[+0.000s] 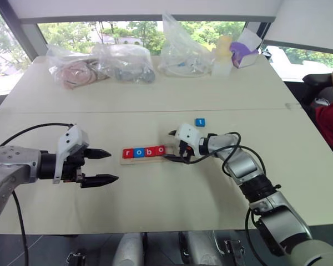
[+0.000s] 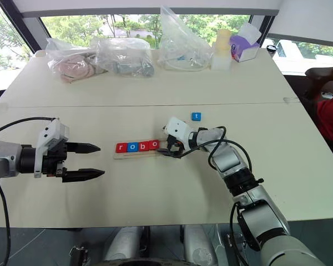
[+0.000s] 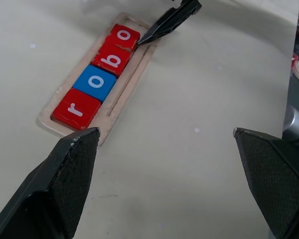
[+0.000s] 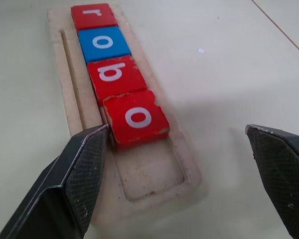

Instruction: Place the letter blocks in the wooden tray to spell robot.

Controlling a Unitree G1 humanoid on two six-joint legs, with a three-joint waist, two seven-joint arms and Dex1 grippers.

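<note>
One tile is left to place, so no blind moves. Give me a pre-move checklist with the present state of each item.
1. Right gripper open and holding nothing: ok.
2. Left gripper open, clear of the wooden tray: ok.
3. Last slot of the tray free for the final tile: ok.
4. Second red o tile seated flat in line: not ok, it sits skewed with one corner on the rim.
5. Blue t tile on the table, unobstructed: ok.
6. Right finger clear of the tiles: cannot tell, its tip is right at the o tile.

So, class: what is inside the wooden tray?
Inside the wooden tray lie four letter blocks: red r, blue o, red b, red o. The last slot is bare. Nothing inside is covered.
</note>
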